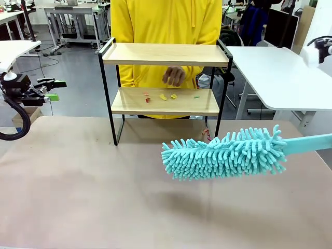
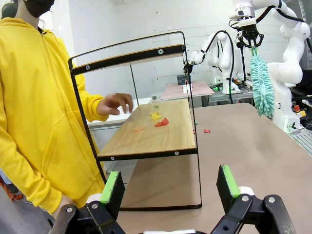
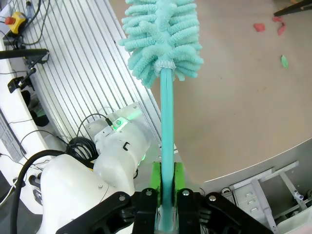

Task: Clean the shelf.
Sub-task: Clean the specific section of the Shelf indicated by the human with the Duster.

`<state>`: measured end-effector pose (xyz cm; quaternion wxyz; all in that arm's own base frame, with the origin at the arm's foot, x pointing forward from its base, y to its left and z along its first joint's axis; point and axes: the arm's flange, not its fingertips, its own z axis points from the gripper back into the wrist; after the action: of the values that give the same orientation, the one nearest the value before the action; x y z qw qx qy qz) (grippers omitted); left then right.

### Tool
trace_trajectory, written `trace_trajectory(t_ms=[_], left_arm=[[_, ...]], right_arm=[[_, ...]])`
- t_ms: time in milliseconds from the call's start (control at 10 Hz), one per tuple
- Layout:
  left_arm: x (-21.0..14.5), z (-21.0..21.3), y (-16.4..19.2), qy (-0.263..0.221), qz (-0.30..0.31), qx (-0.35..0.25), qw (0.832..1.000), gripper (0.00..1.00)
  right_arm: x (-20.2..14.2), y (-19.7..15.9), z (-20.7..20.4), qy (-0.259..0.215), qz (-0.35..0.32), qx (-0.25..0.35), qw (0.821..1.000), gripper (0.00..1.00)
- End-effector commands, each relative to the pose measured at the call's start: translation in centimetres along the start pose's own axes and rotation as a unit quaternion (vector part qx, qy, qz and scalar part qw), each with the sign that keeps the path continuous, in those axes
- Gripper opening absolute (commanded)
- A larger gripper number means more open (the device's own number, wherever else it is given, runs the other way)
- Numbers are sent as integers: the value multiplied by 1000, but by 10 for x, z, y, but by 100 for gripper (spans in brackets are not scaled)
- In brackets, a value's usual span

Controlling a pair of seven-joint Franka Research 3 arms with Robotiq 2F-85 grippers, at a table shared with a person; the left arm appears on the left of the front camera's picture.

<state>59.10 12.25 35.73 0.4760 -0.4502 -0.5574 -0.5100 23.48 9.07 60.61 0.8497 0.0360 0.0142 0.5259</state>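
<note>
The shelf (image 1: pixel 166 54) stands at the table's far middle, its lower board (image 1: pixel 155 106) strewn with small red, yellow and green scraps (image 1: pixel 162 96). A person's hand (image 1: pixel 175 76) hovers between the boards. A teal fluffy duster (image 1: pixel 223 153) hangs over the table in front of the shelf, its handle (image 1: pixel 311 142) running off to the right. My right gripper (image 3: pixel 165 191) is shut on that handle (image 3: pixel 167 122). Far left, my left gripper (image 1: pixel 51 89) stands open; in its wrist view its green pads (image 2: pixel 113 187) are wide apart, facing the shelf (image 2: pixel 151 131) from the side.
The person in a yellow hoodie (image 1: pixel 166 21) stands behind the shelf. Small scraps lie on the table near the shelf's right leg (image 1: pixel 207 136). White tables (image 1: pixel 280 72) flank the workspace. The brown table (image 1: pixel 78 187) in front is otherwise bare.
</note>
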Motion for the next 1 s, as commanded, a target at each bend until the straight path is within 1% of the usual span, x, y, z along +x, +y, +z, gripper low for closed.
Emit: trace_trajectory(t_ms=[0, 900], left_arm=[[3, 0, -2, -1, -2, 1, 1000, 100], [3, 0, -2, -1, -2, 1, 1000, 100]], right_arm=[[-3, 0, -1, -9, -2, 4, 1000, 13], [-3, 0, -1, -9, -2, 4, 1000, 13]])
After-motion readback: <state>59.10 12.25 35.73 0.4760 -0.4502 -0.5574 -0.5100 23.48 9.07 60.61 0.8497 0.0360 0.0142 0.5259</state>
